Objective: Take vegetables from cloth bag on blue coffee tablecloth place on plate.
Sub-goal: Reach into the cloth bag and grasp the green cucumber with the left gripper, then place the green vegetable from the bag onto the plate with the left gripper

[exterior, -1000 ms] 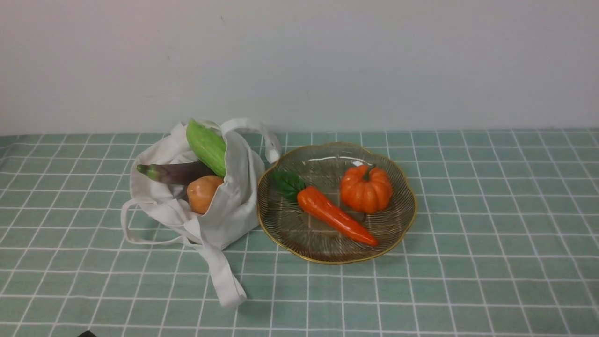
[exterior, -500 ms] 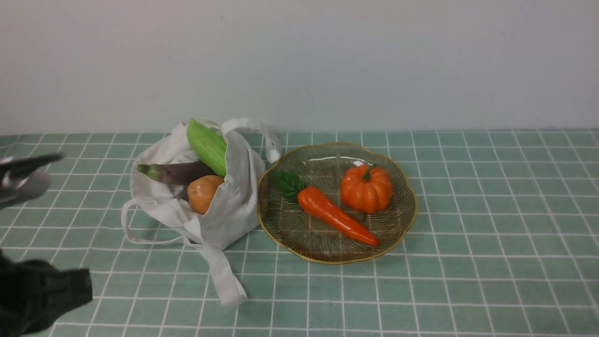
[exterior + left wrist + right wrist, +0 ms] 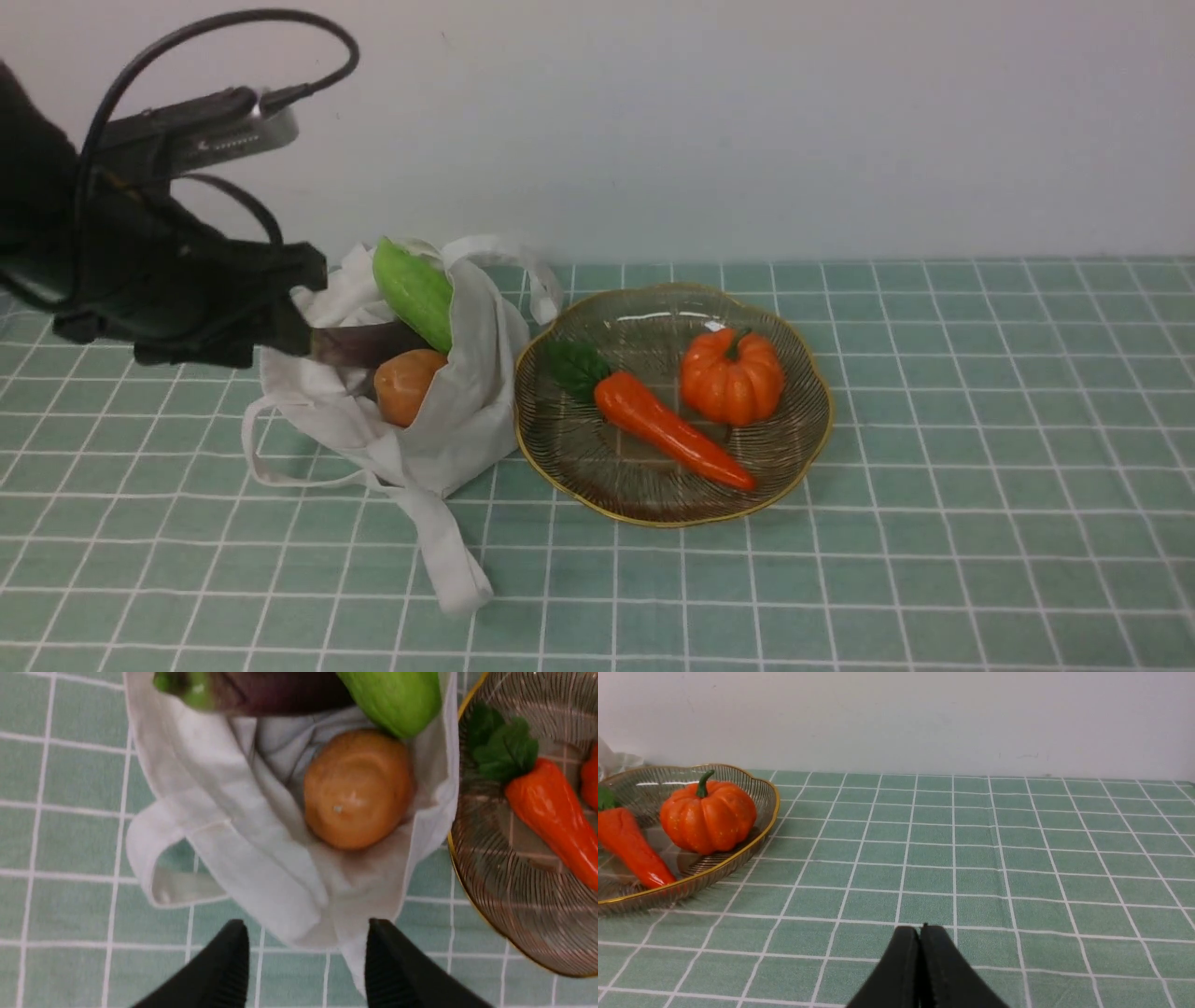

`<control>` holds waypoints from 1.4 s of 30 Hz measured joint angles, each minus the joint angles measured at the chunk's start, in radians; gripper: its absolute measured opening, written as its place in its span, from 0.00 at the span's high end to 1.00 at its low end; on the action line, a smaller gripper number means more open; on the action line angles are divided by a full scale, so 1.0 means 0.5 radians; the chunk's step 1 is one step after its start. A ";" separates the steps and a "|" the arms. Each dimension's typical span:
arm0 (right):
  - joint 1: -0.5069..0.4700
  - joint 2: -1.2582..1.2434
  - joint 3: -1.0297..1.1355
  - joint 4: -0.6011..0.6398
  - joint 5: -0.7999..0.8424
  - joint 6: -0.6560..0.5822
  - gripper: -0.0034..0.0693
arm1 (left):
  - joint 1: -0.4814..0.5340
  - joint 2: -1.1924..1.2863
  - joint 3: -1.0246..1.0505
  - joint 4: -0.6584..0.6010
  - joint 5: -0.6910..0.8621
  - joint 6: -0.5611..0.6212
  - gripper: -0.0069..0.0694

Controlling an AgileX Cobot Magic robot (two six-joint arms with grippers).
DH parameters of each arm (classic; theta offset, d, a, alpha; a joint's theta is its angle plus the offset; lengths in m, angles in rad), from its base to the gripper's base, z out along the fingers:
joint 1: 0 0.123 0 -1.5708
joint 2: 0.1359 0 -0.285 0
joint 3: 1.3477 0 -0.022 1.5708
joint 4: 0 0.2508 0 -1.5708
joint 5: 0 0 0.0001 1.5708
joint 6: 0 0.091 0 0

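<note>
The off-white cloth bag (image 3: 448, 411) lies open on the teal grid tablecloth (image 3: 934, 523). In it are a bright-green gourd (image 3: 415, 291), a purple eggplant (image 3: 364, 343) and a tan-orange round vegetable (image 3: 403, 383). My left arm (image 3: 187, 299) hangs over the bag's left side and hides the eggplant's stem end. In the left wrist view my left gripper (image 3: 306, 938) is open and empty above the bag's near edge (image 3: 233, 826), short of the tan vegetable (image 3: 357, 788). My right gripper (image 3: 920, 933) is shut and empty, low over the cloth to the right of the plate (image 3: 738, 851).
The gold-rimmed glass plate (image 3: 822, 411) sits right of the bag and touches it. It holds an orange carrot with a green leaf (image 3: 667, 429) and an orange pumpkin (image 3: 731, 375). A bag strap (image 3: 448, 560) trails toward the front. A white wall stands behind.
My left arm has come in from the lower left and risen over the bag's left side. The bag, vegetables and plate have not moved.
</note>
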 joint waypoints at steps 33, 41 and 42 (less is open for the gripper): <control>0.000 0.000 0.000 0.000 0.000 0.000 0.97 | -0.007 1.116 -0.683 -0.713 -0.794 0.315 0.46; 0.000 0.000 0.000 0.000 0.000 0.000 0.97 | -0.003 1.003 -0.683 -0.480 -0.682 0.326 0.46; 0.000 0.000 0.000 0.000 0.000 0.000 0.97 | 0.005 0.935 -0.683 -0.364 -0.623 0.317 0.46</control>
